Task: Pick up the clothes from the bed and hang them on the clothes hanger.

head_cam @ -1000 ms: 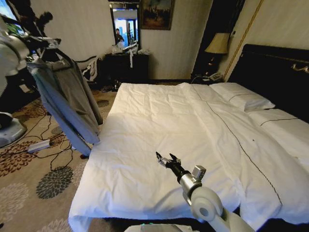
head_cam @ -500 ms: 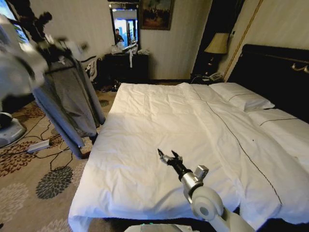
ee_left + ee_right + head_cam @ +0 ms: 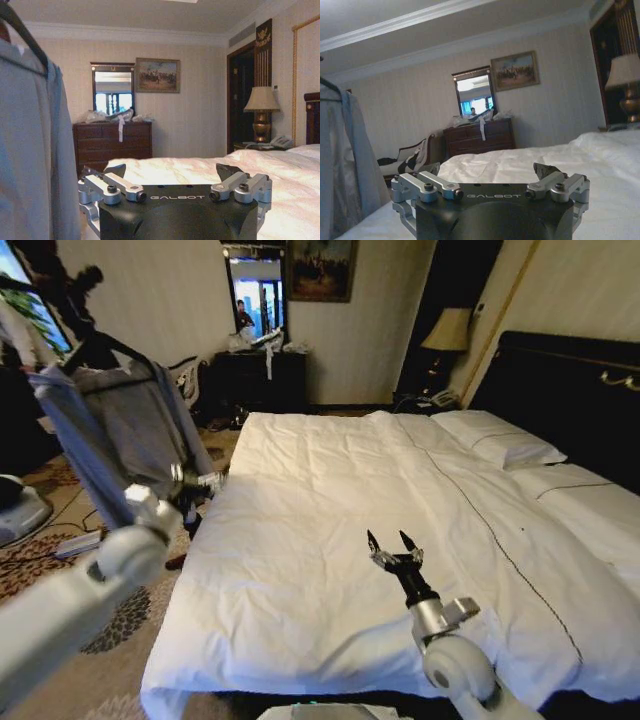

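Shirt: the clothes (image 3: 120, 445), a grey-blue shirt, hang draped on the clothes hanger (image 3: 105, 348) off the robot's left side of the bed (image 3: 330, 500), above the patterned carpet (image 3: 60, 570); in the left wrist view the fabric (image 3: 30, 145) fills the near side under the dark hanger bar (image 3: 25, 32), and in the right wrist view it hangs (image 3: 347, 160) at the frame's edge.
Hanger hook: too dark against the background in the head view to make out what it hangs from.
Left arm: stretched forward and low from the near left corner, its white forearm rising toward the shirt's lower hem; the left gripper (image 3: 200, 483) sits just beside the hem, at the bed's left edge.
Left jaws: spread apart with nothing between them, seen from the wrist camera as two dark tips (image 3: 172, 171) over the duvet.
Right arm: raised from the bed's near side, wrist bent so the right gripper (image 3: 394, 545) points across the bed over the white duvet, well apart from the shirt.
Right jaws: splayed wide and empty, both tips (image 3: 490, 169) clear of the bedding.
Bed: white duvet smooth, pillows (image 3: 500, 445) against the black headboard (image 3: 560, 390).
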### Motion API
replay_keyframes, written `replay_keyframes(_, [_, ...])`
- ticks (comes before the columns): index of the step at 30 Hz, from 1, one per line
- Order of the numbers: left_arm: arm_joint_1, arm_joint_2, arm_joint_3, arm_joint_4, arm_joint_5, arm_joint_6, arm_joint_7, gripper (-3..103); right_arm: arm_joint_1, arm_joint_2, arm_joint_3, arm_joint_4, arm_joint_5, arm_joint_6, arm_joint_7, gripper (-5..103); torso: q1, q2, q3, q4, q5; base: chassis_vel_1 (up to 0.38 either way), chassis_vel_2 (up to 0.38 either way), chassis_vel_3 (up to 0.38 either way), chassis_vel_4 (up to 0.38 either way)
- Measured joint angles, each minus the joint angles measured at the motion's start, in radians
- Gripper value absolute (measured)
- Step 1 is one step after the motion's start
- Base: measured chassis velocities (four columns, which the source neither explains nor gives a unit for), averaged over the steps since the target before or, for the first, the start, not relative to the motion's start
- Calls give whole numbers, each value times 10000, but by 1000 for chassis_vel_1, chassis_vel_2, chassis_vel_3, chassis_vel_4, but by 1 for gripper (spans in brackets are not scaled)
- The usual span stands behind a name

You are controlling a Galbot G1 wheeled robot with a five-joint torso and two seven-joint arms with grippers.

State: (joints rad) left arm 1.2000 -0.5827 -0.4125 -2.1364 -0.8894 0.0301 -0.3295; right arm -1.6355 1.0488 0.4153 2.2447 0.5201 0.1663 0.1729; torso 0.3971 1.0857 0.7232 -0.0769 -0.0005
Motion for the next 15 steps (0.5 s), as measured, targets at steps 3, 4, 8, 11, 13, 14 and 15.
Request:
replay_keyframes(3, [765,-452,-381,-245,462,-20,136,100,-129,67,39,-8,-251,118,-78,100,0,0,0,-12,7,0,0,0,0])
replay_keyframes(4, [2226,-1484,-964,-763,1613,-231,597,100,-328,147,223,14,-820,321,-217,100,0,0,1,-13,10,0,0,0,0])
replay_keyframes(8, [4133,-3537,-1820,-1487,4085,-1068,1584,100,-525,102,792,322,-1815,453,-458,100,-1,1,0,-3,5,0,0,0,0])
replay_keyframes(11, [5066,-5196,-2147,-2148,5255,-1418,2125,100,-686,136,1045,567,-1693,411,-519,100,-2,4,0,-8,11,0,0,0,0])
replay_keyframes(13, [5199,-5590,-2177,-2272,5431,-1438,2222,100,-734,203,1046,603,-1526,374,-506,100,-2,4,0,-10,11,0,0,0,0])
replay_keyframes(14, [5235,-5740,-2187,-2315,5490,-1447,2238,100,-746,230,1046,616,-1453,357,-492,100,-1,4,0,-11,11,0,0,0,0])
replay_keyframes(15, [5247,-5804,-2187,-2331,5510,-1448,2253,100,-752,245,1046,622,-1406,342,-481,100,0,3,0,-12,9,0,0,0,0])
